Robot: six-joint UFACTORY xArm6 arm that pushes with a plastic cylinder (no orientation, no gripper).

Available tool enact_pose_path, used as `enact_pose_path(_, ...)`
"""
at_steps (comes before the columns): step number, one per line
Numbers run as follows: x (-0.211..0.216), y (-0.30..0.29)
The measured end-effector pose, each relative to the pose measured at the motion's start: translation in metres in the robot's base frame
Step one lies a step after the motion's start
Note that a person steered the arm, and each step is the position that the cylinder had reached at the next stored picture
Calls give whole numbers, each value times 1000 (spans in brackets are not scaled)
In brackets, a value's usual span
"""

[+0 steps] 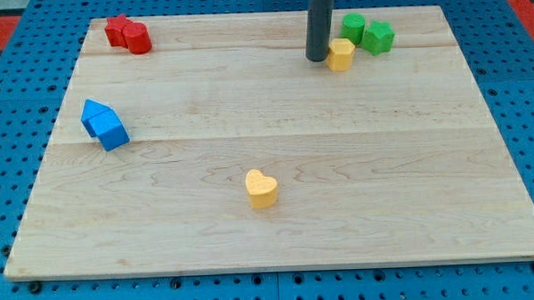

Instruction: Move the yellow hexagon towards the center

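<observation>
The yellow hexagon (pixel 341 54) lies near the view's top, right of the middle of the wooden board (pixel 279 247). My tip (pixel 317 57) stands just to its left, touching or almost touching its left side. The dark rod rises from there out of the view's top. A yellow heart (pixel 261 188) lies below the board's centre.
Two green blocks, a round one (pixel 353 28) and a star-like one (pixel 379 36), lie just right of and above the hexagon. Two red blocks (pixel 127 34) sit at the top left. Two blue blocks (pixel 104 124) sit at the left. Blue pegboard surrounds the board.
</observation>
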State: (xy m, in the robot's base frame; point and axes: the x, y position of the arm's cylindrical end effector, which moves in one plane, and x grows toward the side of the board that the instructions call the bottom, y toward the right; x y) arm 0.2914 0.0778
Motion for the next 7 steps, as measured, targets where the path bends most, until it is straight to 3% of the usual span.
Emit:
enact_pose_path(3,-63,-3)
enact_pose_path(4,-53,24)
enact_pose_path(7,63,26)
